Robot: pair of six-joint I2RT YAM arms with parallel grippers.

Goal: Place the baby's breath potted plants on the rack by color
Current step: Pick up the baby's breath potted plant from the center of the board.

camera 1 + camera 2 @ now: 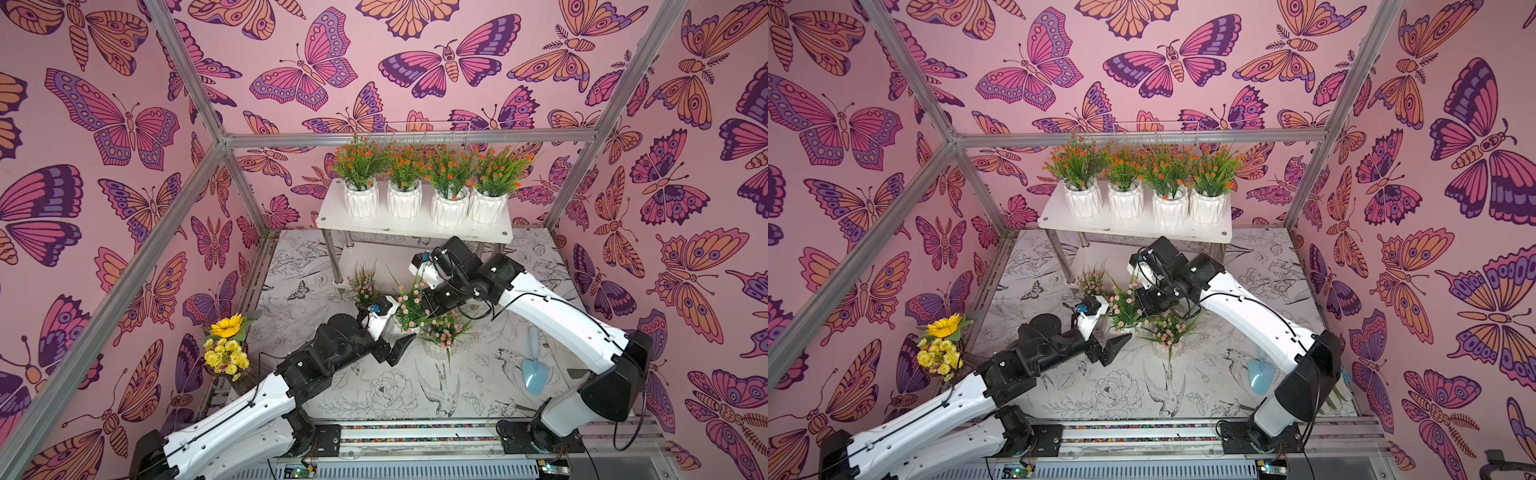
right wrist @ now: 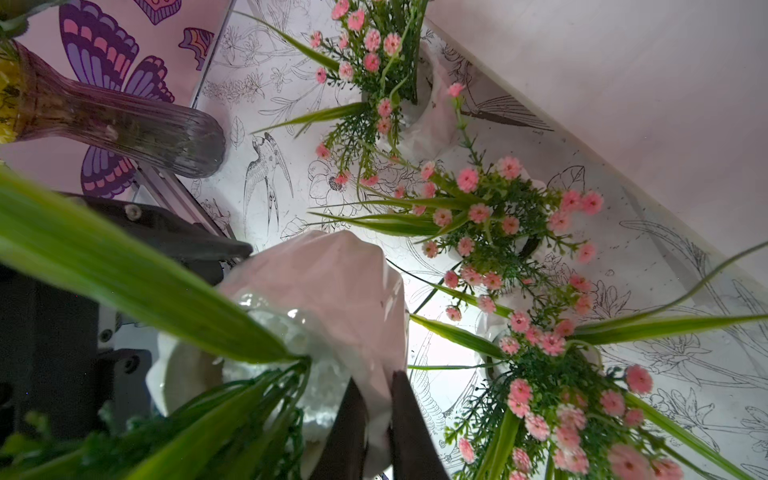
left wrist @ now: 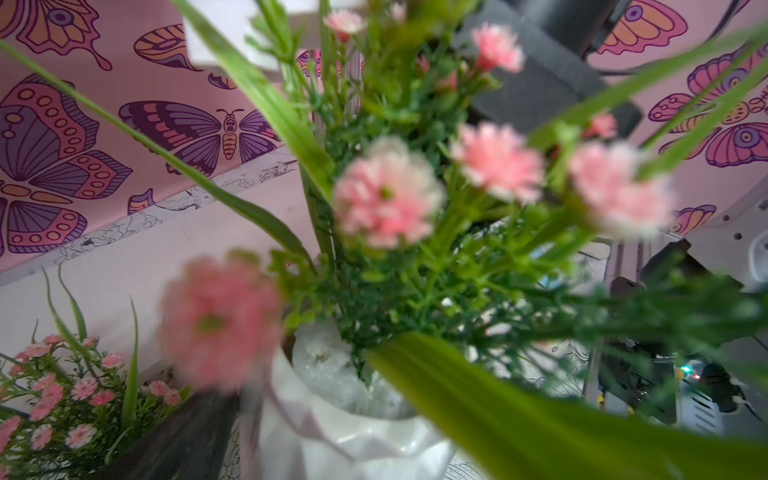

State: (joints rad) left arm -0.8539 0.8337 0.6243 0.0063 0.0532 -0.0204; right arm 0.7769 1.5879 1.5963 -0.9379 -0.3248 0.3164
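My right gripper is shut on the rim of a white ribbed pot with a pink-flowered sprig, holding it tilted above the table. My left gripper stands open just below and to the left of that pot. One of its dark fingers lies close beside the pot wall, and a leaf hides the other. Three more pink plants stand on the table under the rack's edge. The rack's top board carries several orange-flowered plants in a row.
A sunflower bouquet in a glass vase stands at the table's left edge. A light blue trowel lies at the right. A white wire basket hangs on the wall behind the rack. The rack's metal legs stand by the pink plants.
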